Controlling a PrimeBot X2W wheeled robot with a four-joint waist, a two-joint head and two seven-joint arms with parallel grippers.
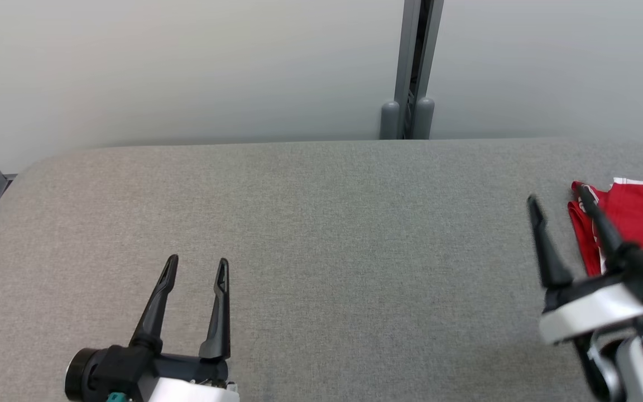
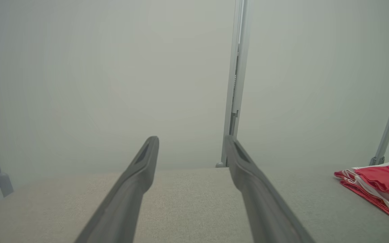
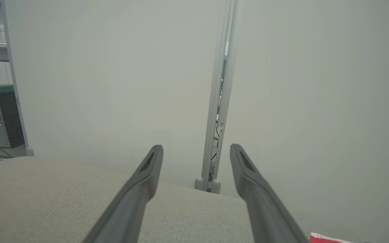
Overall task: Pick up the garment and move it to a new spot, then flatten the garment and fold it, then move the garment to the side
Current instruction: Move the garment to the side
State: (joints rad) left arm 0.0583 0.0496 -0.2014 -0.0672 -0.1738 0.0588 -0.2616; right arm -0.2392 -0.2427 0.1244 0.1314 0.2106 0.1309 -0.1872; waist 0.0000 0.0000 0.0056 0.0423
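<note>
1. Right end effector (image 1: pixel 556 193): fingers spread wide, nothing between them. It sits over the right end of the table (image 1: pixel 321 223), tips pointing toward the table's far edge.
2. In the head view its outer finger crosses the left edge of the garment (image 1: pixel 639 215). Contact cannot be told.
3. Left end effector (image 1: pixel 197 260): fingers spread, empty. It is over the table's front left part, above bare grey cloth.
4. Garment: red with white trim, folded in layers, lying flat at the table's right end.
5. Grey post (image 1: pixel 413 67): upright, just behind the table's far edge, against a pale wall.
</note>
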